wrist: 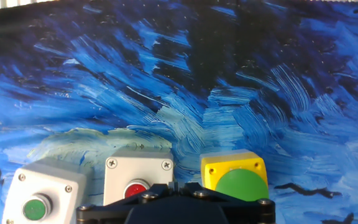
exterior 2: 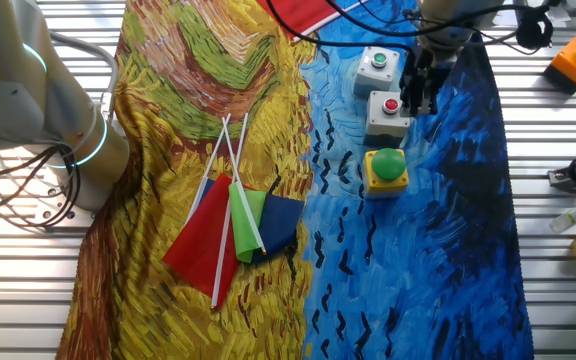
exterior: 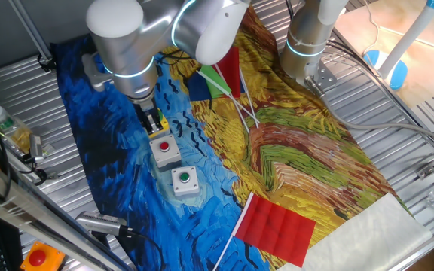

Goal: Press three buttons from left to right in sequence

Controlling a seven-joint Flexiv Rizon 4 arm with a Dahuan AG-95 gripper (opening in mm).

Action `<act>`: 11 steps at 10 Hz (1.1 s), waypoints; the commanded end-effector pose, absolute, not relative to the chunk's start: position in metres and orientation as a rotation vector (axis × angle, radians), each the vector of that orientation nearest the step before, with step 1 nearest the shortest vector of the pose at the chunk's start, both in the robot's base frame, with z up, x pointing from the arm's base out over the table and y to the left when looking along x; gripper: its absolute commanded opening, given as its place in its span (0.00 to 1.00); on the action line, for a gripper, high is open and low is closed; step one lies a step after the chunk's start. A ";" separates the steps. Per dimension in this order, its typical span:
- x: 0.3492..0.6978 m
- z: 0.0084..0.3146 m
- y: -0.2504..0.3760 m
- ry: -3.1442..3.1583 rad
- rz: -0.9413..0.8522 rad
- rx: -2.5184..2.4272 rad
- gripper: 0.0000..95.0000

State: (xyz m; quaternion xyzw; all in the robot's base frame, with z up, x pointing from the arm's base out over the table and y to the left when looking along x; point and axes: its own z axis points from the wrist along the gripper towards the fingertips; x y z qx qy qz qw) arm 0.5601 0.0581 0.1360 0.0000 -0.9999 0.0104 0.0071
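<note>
End effector [exterior 2: 426, 100] beside red button box [exterior 2: 388, 113]; finger gap unseen.

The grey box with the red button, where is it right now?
In the other fixed view the red-button box sits on the blue cloth, middle of the row, between the small-green-button box and the yellow box.

The three button boxes were set in a close row on the painted cloth [exterior 2: 438, 250]: the yellow box [exterior 2: 386, 172], the grey box with the red button [exterior 2: 388, 113] and the grey box with the green button [exterior 2: 377, 66], with narrow gaps between them. The gripper [exterior 2: 423, 95] was hung just beside the red-button box. Bare blue cloth was left open on that side. The flags [exterior 2: 233, 230] were laid well apart on the other side.
</note>
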 end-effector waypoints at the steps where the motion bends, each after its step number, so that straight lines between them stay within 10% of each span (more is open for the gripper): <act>1: 0.560 0.136 0.058 -3.125 0.017 0.100 0.00; 11: 0.560 0.136 0.058 -3.106 -0.035 0.264 0.00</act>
